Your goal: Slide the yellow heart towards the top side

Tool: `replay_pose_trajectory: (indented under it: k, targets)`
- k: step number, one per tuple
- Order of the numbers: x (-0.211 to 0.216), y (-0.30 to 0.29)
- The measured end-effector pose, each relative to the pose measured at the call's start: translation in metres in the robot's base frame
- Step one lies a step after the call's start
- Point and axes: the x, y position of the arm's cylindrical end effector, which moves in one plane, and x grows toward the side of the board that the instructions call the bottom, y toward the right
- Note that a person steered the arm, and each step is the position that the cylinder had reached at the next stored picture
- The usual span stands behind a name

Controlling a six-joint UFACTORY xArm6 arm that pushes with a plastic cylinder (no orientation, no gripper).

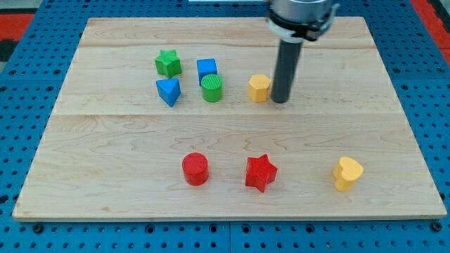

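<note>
The wooden counter (pixel 105 140) lies on a blue pegboard surface (pixel 28 77) and carries eight small blocks in two groups.

Starting at the view's left, a cluster sits in the upper half. The green star (pixel 168 62) is the leftmost piece, with the blue triangle (pixel 169 91) just below it. To their right stands the blue cube (pixel 207 69), and the green cylinder (pixel 211 88) is right against its lower edge, looking as if the two touch. Further right, a little apart from that cluster, is a yellow hexagon-like block (pixel 259 87).

My tip (pixel 280 100) rests on the counter just beside that yellow block, on its right side; the gap between them is too small to tell whether they touch. The dark rod rises straight up from there to the arm's head at the view's top. This arm carries no claw, so nothing here is apart, together or clamped: there is only the rod.

The lower half holds a loose row. The red cylinder (pixel 195 169) is the leftmost, the red star (pixel 261 173) is to its right, near but apart, and the yellow heart (pixel 347 173) is well to the right of the star, near the counter's bottom right corner. The heart is well apart from my tip, lower in the view and further right.
</note>
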Motion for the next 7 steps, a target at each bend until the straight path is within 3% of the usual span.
replay_pose_trajectory:
  k: [1,3,6,7]
  targets:
    - [-0.005,-0.009]
    - [0.072,0.051]
    - [0.177,0.049]
    - [0.185,0.101]
